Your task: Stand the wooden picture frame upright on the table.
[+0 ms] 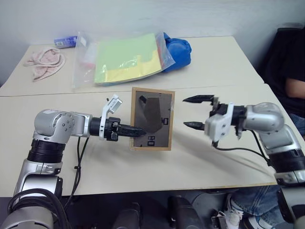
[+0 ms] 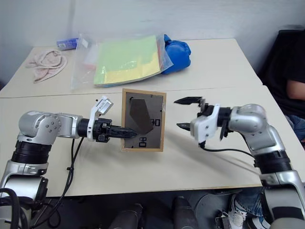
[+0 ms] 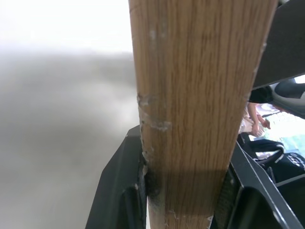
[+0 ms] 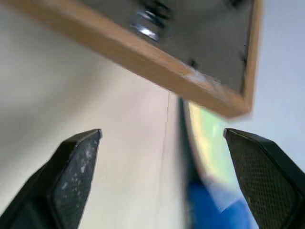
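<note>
The wooden picture frame (image 1: 152, 119) is held above the tabletop (image 1: 205, 162), tilted well back, nearly flat, its dark grey back panel facing the head camera. The fold-out stand (image 1: 151, 113) is swung out from that panel. The left hand (image 1: 136, 131) is clamped on the frame's left edge near the lower corner, and the left wrist view shows the wooden rail pinched between both black fingers (image 3: 121, 191). The right hand (image 1: 196, 112) waits just beside the frame's right edge, apart from it, its fingers spread wide and holding nothing.

Step in hand, as judged: the frame is lifted and presented for the right hand to take. The next move calls for the right hand to reach the stand and grip it while the left grip lets go, then for the frame to be lowered onto its bottom edge and stand.

Also on the tabletop, well behind: green-yellow paper in clear plastic (image 1: 126, 59), a blue bag (image 1: 177, 50), a pink cloth (image 1: 46, 62).
</note>
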Controlling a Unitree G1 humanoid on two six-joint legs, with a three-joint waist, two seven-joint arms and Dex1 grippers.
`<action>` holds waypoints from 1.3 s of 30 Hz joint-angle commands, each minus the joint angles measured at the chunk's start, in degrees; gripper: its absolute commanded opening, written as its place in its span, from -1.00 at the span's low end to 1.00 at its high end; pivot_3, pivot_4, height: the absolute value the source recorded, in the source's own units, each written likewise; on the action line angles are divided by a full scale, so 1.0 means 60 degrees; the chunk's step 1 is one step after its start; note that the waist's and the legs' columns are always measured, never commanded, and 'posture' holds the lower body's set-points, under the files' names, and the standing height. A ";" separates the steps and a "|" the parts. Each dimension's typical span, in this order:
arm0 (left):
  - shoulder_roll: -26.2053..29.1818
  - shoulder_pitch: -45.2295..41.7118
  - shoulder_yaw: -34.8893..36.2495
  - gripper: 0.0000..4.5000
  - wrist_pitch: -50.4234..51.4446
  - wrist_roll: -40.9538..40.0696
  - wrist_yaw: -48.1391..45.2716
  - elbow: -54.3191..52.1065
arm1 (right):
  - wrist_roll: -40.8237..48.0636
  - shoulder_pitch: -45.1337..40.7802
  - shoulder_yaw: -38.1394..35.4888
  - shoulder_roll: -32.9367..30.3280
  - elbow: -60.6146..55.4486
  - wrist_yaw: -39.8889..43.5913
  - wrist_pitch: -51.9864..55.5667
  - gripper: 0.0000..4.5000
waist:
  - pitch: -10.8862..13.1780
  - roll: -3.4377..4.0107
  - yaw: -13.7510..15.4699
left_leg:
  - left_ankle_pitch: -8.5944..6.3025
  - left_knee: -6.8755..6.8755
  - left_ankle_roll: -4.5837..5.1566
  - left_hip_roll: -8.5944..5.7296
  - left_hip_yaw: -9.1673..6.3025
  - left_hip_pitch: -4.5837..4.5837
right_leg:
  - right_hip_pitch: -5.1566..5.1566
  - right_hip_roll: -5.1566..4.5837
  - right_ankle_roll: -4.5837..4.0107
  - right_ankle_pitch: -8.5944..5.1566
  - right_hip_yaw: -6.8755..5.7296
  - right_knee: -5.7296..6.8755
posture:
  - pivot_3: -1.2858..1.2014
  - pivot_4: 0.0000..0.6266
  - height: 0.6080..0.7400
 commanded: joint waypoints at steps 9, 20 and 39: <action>0.0100 -0.0325 0.0448 -0.44 0.0547 -0.0505 -0.0162 -0.0521 | -0.5849 -0.1838 0.0325 0.0711 0.1915 -0.7079 -0.1823 -0.06 | 0.0000 0.0000 -0.0087 | 0.0002 0.0000 -0.0009 -0.0021 -0.0020 0.0024 | -0.0051 0.0088 -0.0011 -0.0005 0.0074 0.0036 | 0.03 -0.52 1.00; 0.0800 0.0319 0.1074 0.69 0.0498 -0.0607 -0.0010 -0.1043 | -0.6523 -0.2442 0.1368 0.0219 0.1990 -0.9562 -0.1823 -0.44 | 0.0000 0.0000 -0.0385 | -0.0005 -0.0055 -0.0021 -0.0024 -0.0004 0.0047 | -0.0134 0.0137 -0.0012 -0.0004 0.0242 0.0070 | 0.03 -0.52 1.00; 0.1406 0.5381 0.5710 1.00 -0.6069 0.1069 0.0132 -0.5905 | 0.8051 -0.0294 0.2708 0.1230 0.0566 0.1715 0.6312 -0.44 | -0.0001 0.0000 -0.0909 | -0.0030 -0.0104 -0.0012 0.0049 -0.0051 0.0063 | -0.0028 0.0124 -0.0023 -0.0001 0.0251 -0.0008 | 0.03 -0.52 1.00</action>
